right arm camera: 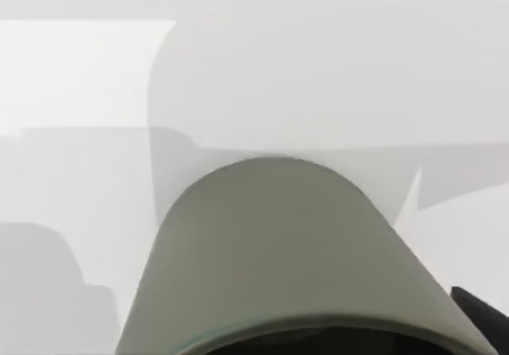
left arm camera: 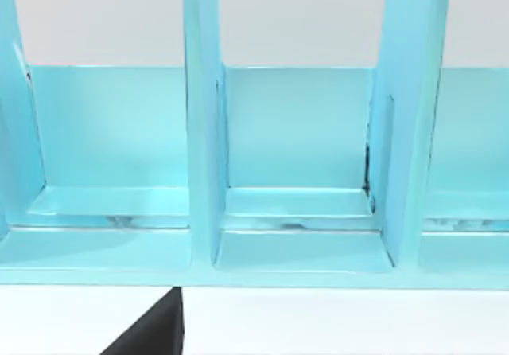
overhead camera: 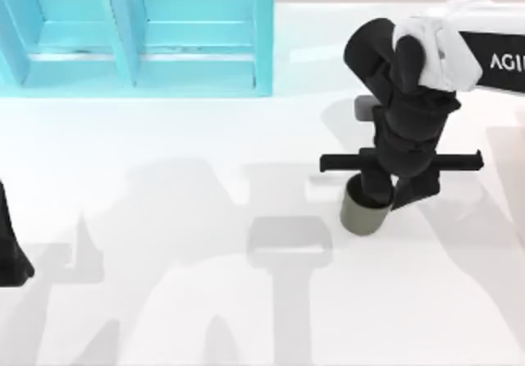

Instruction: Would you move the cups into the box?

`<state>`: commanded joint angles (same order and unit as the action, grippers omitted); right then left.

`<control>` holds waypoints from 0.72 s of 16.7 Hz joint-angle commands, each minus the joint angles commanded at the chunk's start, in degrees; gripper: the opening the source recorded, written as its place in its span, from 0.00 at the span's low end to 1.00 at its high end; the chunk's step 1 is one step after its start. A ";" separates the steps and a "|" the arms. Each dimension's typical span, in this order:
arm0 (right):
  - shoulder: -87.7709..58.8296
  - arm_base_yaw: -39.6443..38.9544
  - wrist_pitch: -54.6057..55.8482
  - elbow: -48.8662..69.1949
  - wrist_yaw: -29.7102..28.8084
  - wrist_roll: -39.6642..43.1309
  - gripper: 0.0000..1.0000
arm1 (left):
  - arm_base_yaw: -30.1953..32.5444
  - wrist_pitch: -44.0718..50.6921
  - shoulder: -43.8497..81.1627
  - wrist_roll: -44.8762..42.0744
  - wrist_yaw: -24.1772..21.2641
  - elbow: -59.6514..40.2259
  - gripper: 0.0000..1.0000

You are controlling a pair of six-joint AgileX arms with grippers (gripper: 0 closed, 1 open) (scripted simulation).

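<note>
Olive-grey tapered handleless cup (overhead camera: 362,212) is seen against the white table (overhead camera: 164,300), right of centre, well apart from the bright turquoise compartmented box (overhead camera: 139,34) at the far left. The right gripper (overhead camera: 384,192) is placed right at its rim; its grip cannot be told. The left arm (overhead camera: 10,251) is parked at the left edge.

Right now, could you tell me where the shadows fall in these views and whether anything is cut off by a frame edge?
Top view: broad soft grey arm shadows lie across the white table, and the right gripper covers part of the olive-grey cup. Right wrist view: the cup is cropped by the frame edge, with angular shadows behind it. Left wrist view: the turquoise box is evenly lit.
</note>
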<state>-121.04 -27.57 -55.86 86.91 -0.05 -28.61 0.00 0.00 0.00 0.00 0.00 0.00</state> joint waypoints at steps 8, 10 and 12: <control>0.82 1.01 -0.92 0.61 0.01 0.85 0.00 | 0.00 0.00 0.00 0.00 0.00 0.00 1.00; 3.55 3.75 -3.97 1.56 0.03 3.57 0.00 | 0.00 0.00 0.00 0.00 0.00 0.00 1.00; 5.95 6.97 -8.54 2.53 0.04 6.83 0.00 | 0.00 0.00 0.00 0.00 0.00 0.00 1.00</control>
<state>-115.09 -20.60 -64.40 89.44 -0.02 -21.79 0.00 0.00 0.00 0.00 0.00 0.00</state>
